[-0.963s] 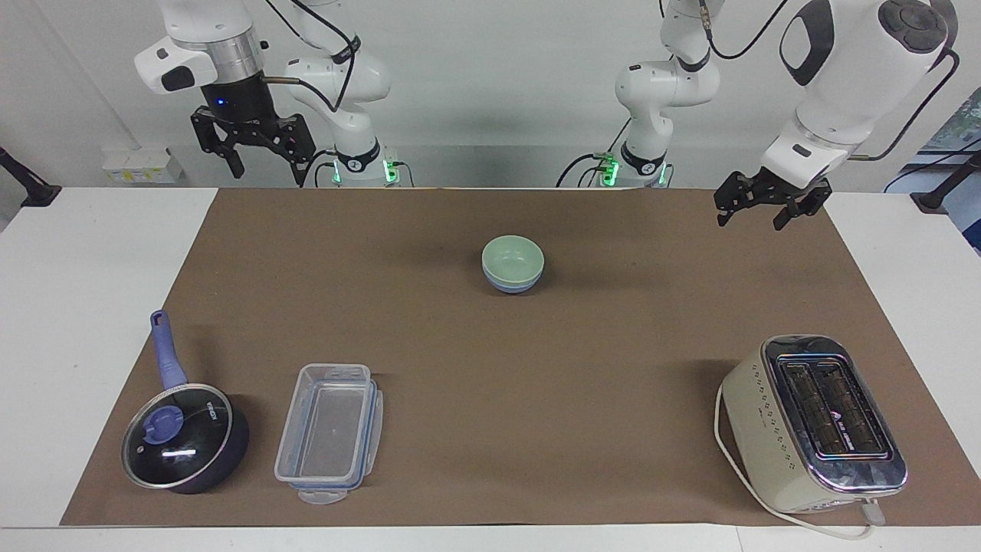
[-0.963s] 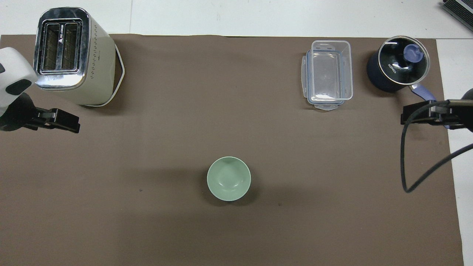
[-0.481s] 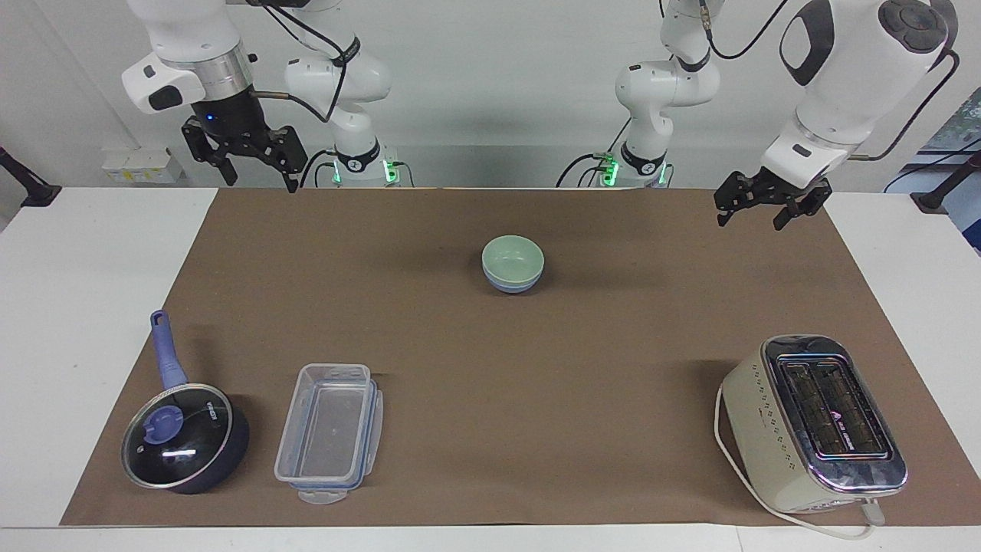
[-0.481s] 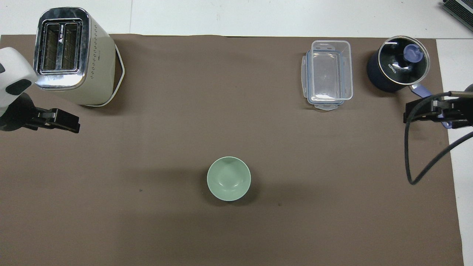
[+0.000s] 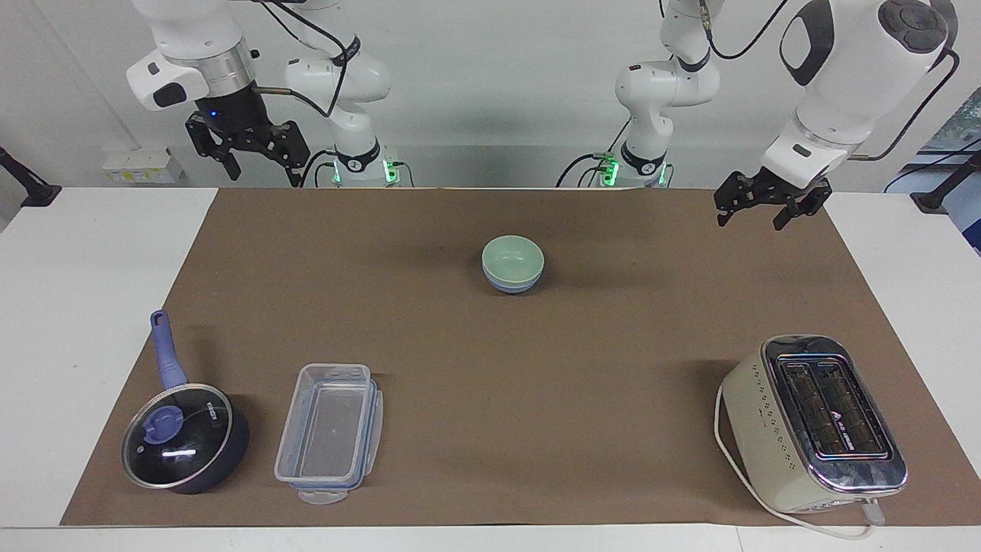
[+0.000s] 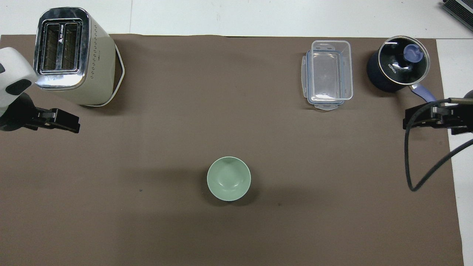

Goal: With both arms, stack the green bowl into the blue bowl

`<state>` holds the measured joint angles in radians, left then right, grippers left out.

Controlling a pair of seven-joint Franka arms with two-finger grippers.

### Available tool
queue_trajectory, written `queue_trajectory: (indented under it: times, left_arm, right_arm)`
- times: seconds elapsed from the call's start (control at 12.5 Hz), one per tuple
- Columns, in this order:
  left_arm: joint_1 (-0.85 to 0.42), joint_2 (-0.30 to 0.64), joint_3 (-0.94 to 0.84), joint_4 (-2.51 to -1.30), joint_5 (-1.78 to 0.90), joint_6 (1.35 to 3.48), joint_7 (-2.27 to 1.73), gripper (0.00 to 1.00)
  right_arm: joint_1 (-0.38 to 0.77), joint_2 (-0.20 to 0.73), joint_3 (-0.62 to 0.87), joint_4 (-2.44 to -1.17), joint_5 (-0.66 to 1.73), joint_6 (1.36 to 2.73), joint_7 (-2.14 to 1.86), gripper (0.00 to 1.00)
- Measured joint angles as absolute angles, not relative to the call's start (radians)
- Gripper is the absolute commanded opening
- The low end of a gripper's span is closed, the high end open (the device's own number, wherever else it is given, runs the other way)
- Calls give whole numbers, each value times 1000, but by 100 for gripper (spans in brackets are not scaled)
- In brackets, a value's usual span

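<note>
White table [image 5: 61, 322], brown mat [image 5: 536, 383] on it; pale grey wall [image 5: 490, 92].

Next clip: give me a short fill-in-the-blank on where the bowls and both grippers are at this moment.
1. The green bowl sits nested inside the ____ bowl.
2. Both the left gripper and the right gripper are raised and hold ____.
3. The left gripper hangs at the end of the table where the ____ stands.
4. The clear container lies beside the lidded ____.

Missing words: blue; nothing; toaster; pan
</note>
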<state>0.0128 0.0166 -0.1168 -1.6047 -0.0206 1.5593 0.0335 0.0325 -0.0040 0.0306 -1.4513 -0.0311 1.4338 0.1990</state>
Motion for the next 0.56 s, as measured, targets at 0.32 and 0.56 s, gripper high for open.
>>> queue_trajectory:
  times: [0.32,0.56]
  left_arm:
    - [13,17,-117,-1605,-21,1559,33,100]
    - [13,17,-117,-1605,-21,1559,33,100]
  right_arm:
    - [32,-8,31,-1458,-31,1434,199,100]
    - [32,-9,31,-1460,-31,1434,199,100]
